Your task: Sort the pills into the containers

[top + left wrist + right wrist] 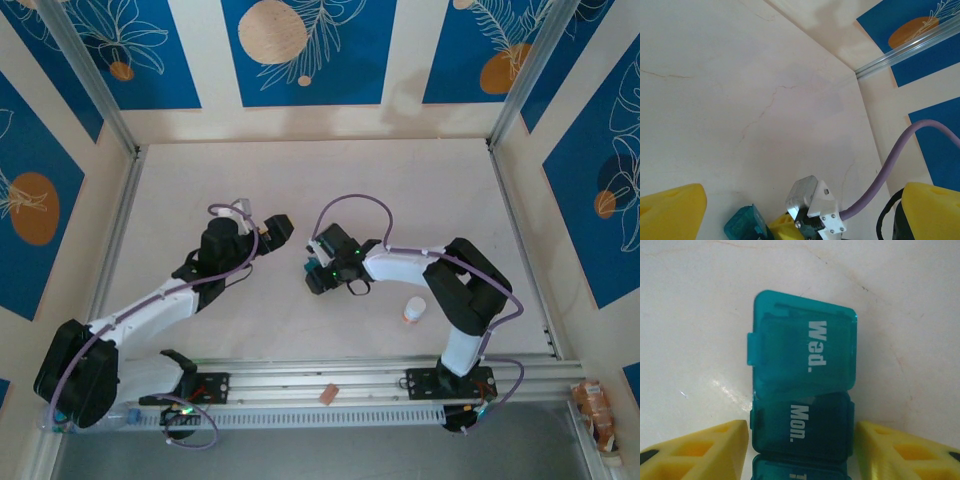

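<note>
At table (400,185) centre: right arm (400,263) bent at elbow, reaching left; right gripper (801,436) low over pill box (805,360), jaws half-spread astride Mon. compartment, grip unclear. Left arm (160,300) stretched toward it; left gripper (277,229) wide apart, empty.

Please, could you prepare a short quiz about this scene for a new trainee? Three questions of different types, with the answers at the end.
1. True or false: the left fingers stand wide open.
2. Which lid of the pill box lies between the right fingers? A Wed. B Mon. C Sat.
3. What colour is the band on the white bottle?
Key: 1 true; 2 B; 3 orange.
</note>
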